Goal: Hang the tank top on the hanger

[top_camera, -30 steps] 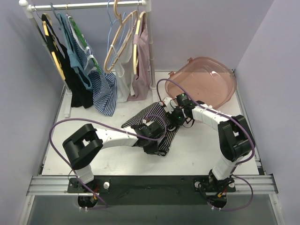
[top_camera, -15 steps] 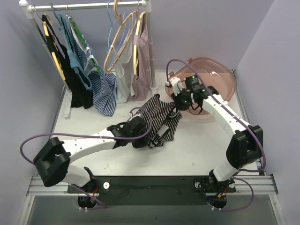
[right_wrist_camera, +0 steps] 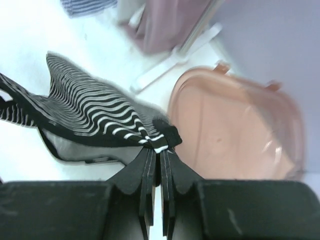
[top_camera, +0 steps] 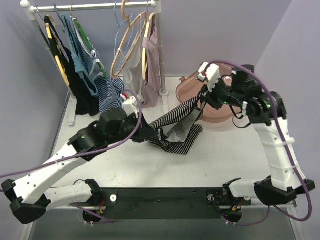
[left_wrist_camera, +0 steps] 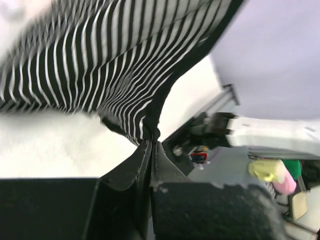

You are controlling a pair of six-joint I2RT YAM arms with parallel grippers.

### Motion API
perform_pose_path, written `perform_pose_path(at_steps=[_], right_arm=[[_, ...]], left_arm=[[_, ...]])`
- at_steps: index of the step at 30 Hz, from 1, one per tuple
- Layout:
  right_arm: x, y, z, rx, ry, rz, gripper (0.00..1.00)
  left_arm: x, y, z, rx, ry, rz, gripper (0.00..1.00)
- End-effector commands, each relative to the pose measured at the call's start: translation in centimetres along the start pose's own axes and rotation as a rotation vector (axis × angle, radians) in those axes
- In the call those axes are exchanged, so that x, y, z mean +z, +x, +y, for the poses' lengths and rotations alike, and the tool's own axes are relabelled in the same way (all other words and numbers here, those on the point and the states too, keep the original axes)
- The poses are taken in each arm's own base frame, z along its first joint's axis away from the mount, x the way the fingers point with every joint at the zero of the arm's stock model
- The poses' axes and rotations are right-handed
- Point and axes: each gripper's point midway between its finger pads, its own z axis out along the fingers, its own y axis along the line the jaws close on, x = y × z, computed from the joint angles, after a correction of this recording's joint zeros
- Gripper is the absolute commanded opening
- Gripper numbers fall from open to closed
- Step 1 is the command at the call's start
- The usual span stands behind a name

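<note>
Both arms have lifted and spread apart since a second ago, when they crouched close together over the crumpled tank top (top_camera: 177,117) at mid-bench, and the garment has come up with them. It now hangs stretched between the two arms above the white bench (top_camera: 125,170), striped side up, with its light grey inside showing in the sagging middle. Whether the lowest fold touches the bench I cannot tell. The left tool (left_wrist_camera: 150,144) has its fingers pressed together on a black-trimmed edge of the top, at the garment's left end. The right tool (right_wrist_camera: 159,150) is likewise clamped on a bunched bit of black trim and stripes at the right end, held higher and just in front of the pink tub (top_camera: 187,87), which lies tipped at the back right of the bench. The pale-blue hanger (top_camera: 118,30) hangs on the clothes rail (top_camera: 95,6) at the back, beside a tan wooden hanger (top_camera: 125,50), well apart from the top and from both tools.
</note>
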Motion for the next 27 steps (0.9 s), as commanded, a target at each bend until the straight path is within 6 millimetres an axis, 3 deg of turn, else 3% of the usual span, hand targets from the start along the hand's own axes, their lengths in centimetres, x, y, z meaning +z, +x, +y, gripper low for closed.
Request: perform_pose_path(at_steps=[1,3,4,5,6,7,10,13,14,15,16,17,19,20,21,22,23,24,25,26,27], right_arm=[[-7.7,-5.6,-0.5,-0.091,0.134,-0.175,0.00],[-10.3,-7.5,-0.3,-0.104,0.170,-0.245,0.00],[-12.7,-9.3,0.1,-0.121,0.198,-0.316,0.00],[-14.1,-10.1,0.0,-0.115,0.221,-0.356,0.00],[-15.3,-10.9,0.0,-0.102,0.236,-0.390,0.00],[-17.5,-12.0,-0.1,-0.057,0.262,-0.453,0.00],[-19.2,-12.4,0.0,0.038,0.265,-0.514,0.00],[-18.1,-11.1,0.3,0.092,0.247,-0.491,0.00],[-15.6,-9.4,0.3,0.136,0.221,-0.424,0.00],[-14.5,-8.6,0.5,0.150,0.212,-0.396,0.00],[-13.8,-8.0,0.4,0.164,0.213,-0.381,0.00],[-10.9,-5.8,0.6,0.199,0.184,-0.296,0.00],[-8.0,-3.8,0.9,0.227,0.154,-0.228,0.00],[-6.7,-2.7,1.0,0.240,0.142,-0.191,0.00],[-4.1,0.0,1.6,0.267,0.117,-0.104,0.00],[-2.9,0.9,1.6,0.269,0.111,-0.081,0.00],[-1.8,2.2,1.9,0.273,0.102,-0.045,0.00],[0.3,4.9,2.5,0.278,0.079,0.034,0.00],[1.3,5.9,2.6,0.274,0.073,0.064,0.00],[2.2,7.1,2.9,0.269,0.061,0.097,0.00],[3.5,9.3,3.4,0.262,0.040,0.157,0.00]], left_arm=[[-6.5,-5.5,-8.3,0.218,0.279,-0.120,0.00],[-9.7,-8.1,-11.8,0.274,0.380,-0.192,0.00],[-10.5,-8.7,-13.0,0.293,0.419,-0.198,0.00],[-11.3,-9.3,-13.9,0.305,0.442,-0.214,0.00],[-13.2,-10.6,-15.5,0.326,0.488,-0.258,0.00],[-13.6,-10.8,-16.3,0.334,0.515,-0.256,0.00],[-15.4,-11.8,-17.7,0.345,0.563,-0.303,0.00],[-14.9,-11.3,-16.9,0.342,0.548,-0.301,0.00],[-14.4,-10.9,-16.4,0.335,0.536,-0.291,0.00],[-13.8,-10.5,-15.8,0.322,0.523,-0.281,0.00],[-12.0,-9.1,-14.1,0.306,0.488,-0.249,0.00],[-11.2,-8.5,-13.2,0.294,0.469,-0.238,0.00],[-9.7,-7.2,-11.7,0.256,0.451,-0.227,0.00],[-6.8,-4.7,-9.0,0.225,0.392,-0.161,0.00],[-6.1,-4.2,-7.9,0.188,0.372,-0.156,0.00],[-5.2,-3.8,-7.3,0.173,0.369,-0.161,0.00],[-2.8,-1.5,-4.5,0.126,0.305,-0.104,0.00],[-1.8,-0.9,-3.3,0.107,0.279,-0.093,0.00],[-0.7,-0.6,-1.8,0.082,0.248,-0.094,0.00],[0.8,1.1,0.6,0.037,0.195,-0.054,0.00],[2.1,1.8,2.1,0.008,0.163,-0.040,0.00]])
